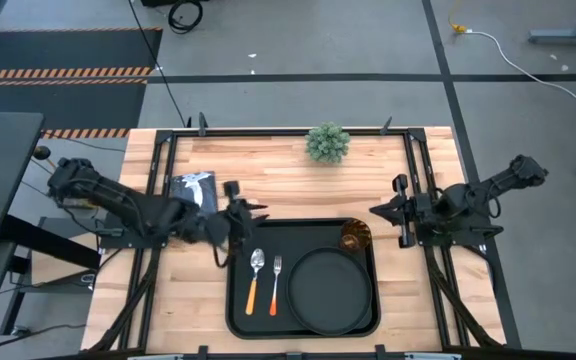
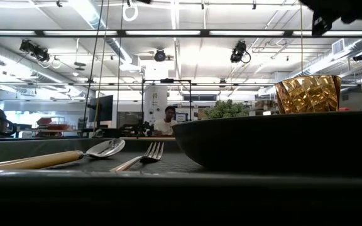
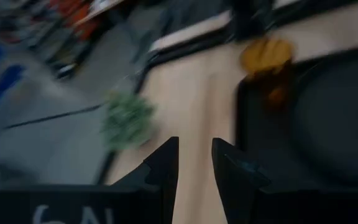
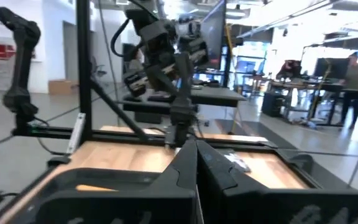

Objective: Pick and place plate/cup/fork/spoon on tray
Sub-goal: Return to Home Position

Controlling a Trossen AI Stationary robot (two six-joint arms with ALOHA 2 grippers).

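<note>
High view: my left claw (image 1: 251, 212) hovers at the tray's (image 1: 236, 318) ten o'clock corner, fingers seemingly parted, empty; spoon (image 1: 255, 277), fork (image 1: 275, 283), plate (image 1: 328, 290), cup (image 1: 355, 237) aboard. Right claw (image 1: 376, 211) shut, empty.

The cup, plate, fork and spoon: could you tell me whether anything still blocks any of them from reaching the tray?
Nothing visible does. The plate, cup, fork and spoon all lie on the tray already. The left gripper is just beyond the tray's far-left corner, empty; the right gripper is shut near the cup.
</note>
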